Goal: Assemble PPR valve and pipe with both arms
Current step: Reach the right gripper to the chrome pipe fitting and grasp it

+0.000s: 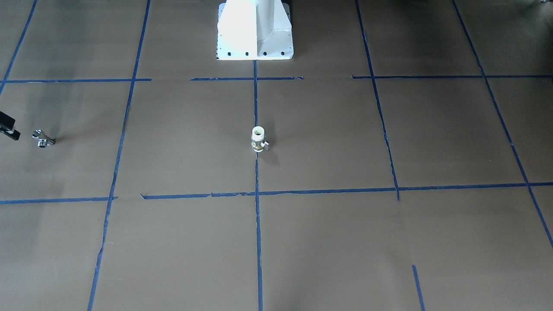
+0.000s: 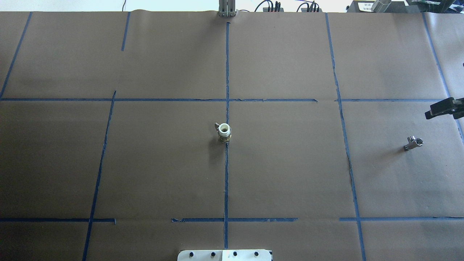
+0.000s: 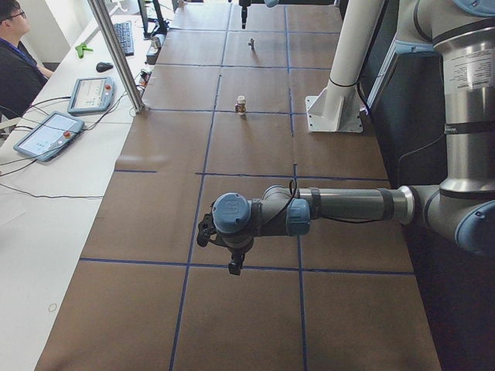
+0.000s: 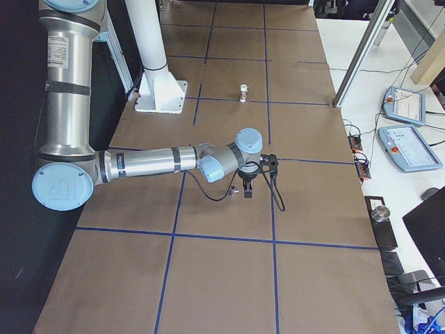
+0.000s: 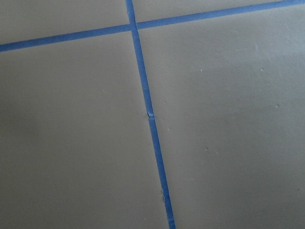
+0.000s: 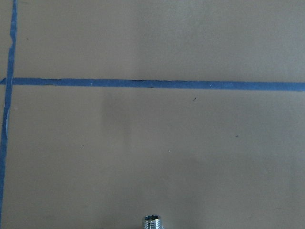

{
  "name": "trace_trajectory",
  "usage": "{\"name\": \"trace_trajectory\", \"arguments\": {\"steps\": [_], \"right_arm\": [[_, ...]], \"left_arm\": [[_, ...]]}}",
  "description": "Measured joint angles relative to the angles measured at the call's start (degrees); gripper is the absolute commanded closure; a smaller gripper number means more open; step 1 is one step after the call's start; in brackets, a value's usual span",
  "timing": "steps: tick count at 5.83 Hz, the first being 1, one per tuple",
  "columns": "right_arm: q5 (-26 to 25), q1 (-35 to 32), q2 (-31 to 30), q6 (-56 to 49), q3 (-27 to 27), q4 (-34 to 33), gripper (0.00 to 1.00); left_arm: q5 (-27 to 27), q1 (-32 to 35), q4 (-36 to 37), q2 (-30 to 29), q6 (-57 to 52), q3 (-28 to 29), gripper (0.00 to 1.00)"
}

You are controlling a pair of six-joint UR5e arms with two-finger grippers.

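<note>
The left gripper (image 3: 232, 267) hangs over the table's (image 2: 145, 163) left end, and I cannot tell its claw state. The PPR valve (image 2: 224, 133) stands upright on the centre tape line (image 2: 227, 72). Far right lies the pipe (image 2: 413, 143), with the right gripper (image 2: 433, 111) near it, its grip also impossible to tell.

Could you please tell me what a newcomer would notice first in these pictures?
The blue tape grid on the brown table catches the eye first. The white-and-brass PPR valve stands upright on the grid's centre line, and the small chrome pipe lies far off toward the robot's right.
</note>
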State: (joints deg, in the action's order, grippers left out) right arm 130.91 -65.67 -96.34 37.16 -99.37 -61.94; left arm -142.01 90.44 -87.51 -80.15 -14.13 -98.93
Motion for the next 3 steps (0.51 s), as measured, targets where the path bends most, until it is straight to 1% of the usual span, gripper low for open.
{"name": "trace_trajectory", "arguments": {"steps": [1,3], "right_arm": [[-2.55,3.64,-1.01,3.71,0.22,3.33,0.00],[-6.51,9.22,-1.62,5.51,0.65,4.86,0.02]], "left_arm": [[-0.02,0.00,0.00,0.00,-0.01,-0.15,0.00],[0.00,0.05,0.03,0.02,0.05,-0.28,0.00]]}}
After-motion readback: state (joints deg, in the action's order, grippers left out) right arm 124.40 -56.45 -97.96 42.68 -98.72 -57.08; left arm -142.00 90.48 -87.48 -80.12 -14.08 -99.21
